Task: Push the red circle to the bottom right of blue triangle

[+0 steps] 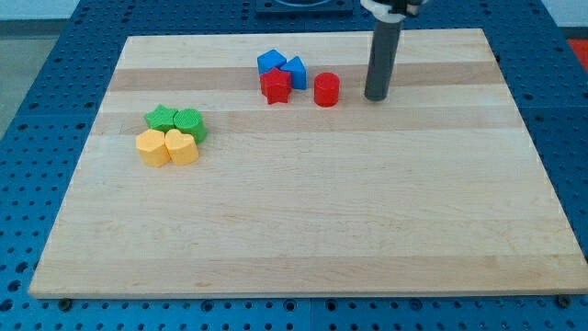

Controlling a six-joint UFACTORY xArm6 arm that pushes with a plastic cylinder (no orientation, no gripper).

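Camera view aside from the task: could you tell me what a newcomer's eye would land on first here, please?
First, the dark rod, my tip resting near the view's top, just right of the red circle. Next, the tight cluster left of it: a red star-like block, the blue triangle and another blue block. At the view's left sit two green blocks above two yellow ones.

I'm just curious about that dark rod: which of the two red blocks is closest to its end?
The red circle, just to the view's left of my tip. The red star lies farther left, against the blue blocks.
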